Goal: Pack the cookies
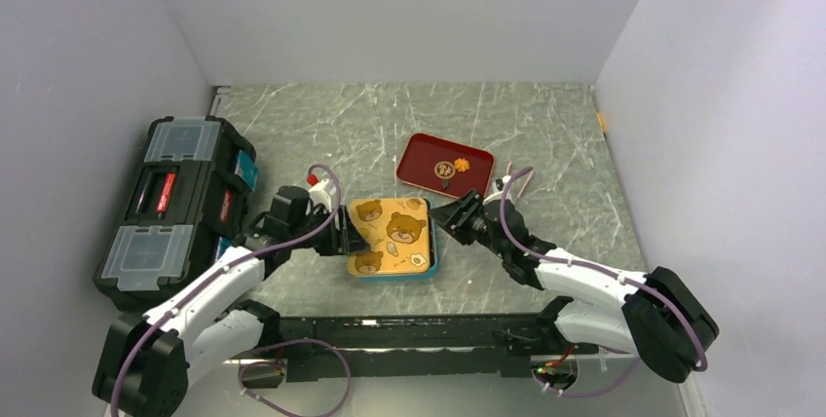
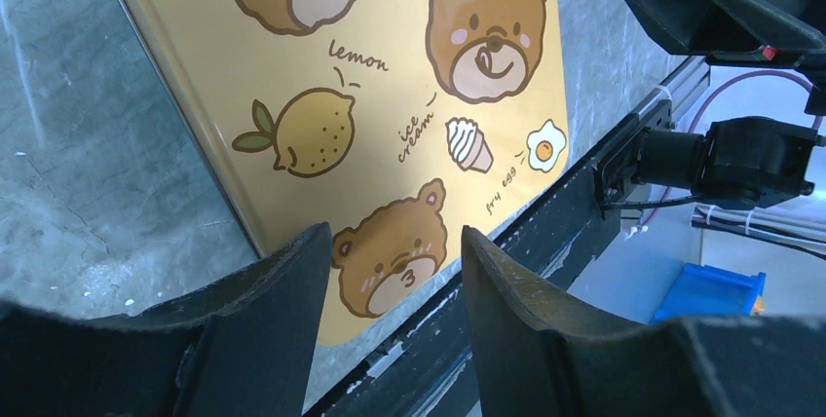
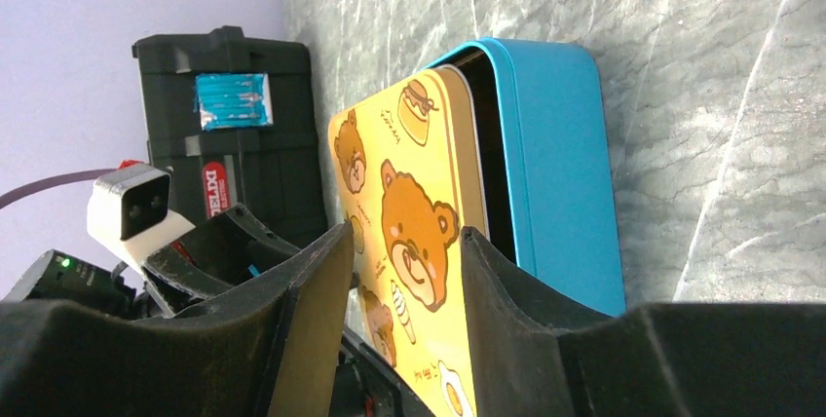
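A teal tin (image 1: 432,259) sits at the table's near middle with its yellow bear-print lid (image 1: 390,232) lying askew on it. In the right wrist view the lid (image 3: 409,193) stands off the teal wall (image 3: 555,164), leaving a dark gap. A red tray (image 1: 419,159) behind it holds an orange flower cookie (image 1: 463,164) and a round dark-brown cookie (image 1: 444,171). My left gripper (image 1: 346,232) is open at the lid's left edge (image 2: 394,237). My right gripper (image 1: 450,214) is open at the tin's right edge (image 3: 406,232). Neither holds anything.
A black toolbox (image 1: 180,208) with grey latches stands at the left. A thin pale tool (image 1: 519,181) lies right of the tray. A black rail (image 1: 409,329) runs along the near edge. White walls close in the left, back and right.
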Tool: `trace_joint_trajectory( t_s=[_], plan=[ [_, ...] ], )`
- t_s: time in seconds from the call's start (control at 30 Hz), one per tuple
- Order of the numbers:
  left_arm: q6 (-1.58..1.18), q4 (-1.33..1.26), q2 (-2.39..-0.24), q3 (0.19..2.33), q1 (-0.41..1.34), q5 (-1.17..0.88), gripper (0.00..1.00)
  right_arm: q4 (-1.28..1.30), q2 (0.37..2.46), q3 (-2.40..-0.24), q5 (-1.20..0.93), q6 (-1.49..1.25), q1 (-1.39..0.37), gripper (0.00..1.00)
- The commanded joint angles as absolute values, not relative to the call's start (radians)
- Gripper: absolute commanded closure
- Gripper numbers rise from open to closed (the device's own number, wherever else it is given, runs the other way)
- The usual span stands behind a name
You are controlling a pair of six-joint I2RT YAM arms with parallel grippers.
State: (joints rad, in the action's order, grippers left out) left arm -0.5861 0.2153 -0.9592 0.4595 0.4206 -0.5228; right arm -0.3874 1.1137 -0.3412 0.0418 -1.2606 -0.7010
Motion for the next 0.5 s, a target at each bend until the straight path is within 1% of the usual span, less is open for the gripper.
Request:
trace_joint_trajectory(
  t_s=[0.0, 0.1, 0.27, 0.47],
  plan=[
    [-0.567, 0.238, -0.936, 0.522, 0.425, -0.54, 0.43, -0.361, 1.08, -0.382, 0.072, -1.23, -0.697, 0.52],
    [-0.556, 0.275, -0.911, 0.563, 0.425, -0.533, 0.43, -0.349, 1.072, -0.385, 0.071, -1.215, -0.696, 0.52],
    [-0.531, 0.376, -0.854, 0.637, 0.424, -0.456, 0.41, -0.296, 1.06, -0.411, 0.08, -1.177, -0.697, 0.52],
    [-0.51, 0.493, -0.86, 0.687, 0.425, -0.268, 0.41, -0.284, 1.058, -0.414, 0.08, -1.163, -0.697, 0.52]
  ],
)
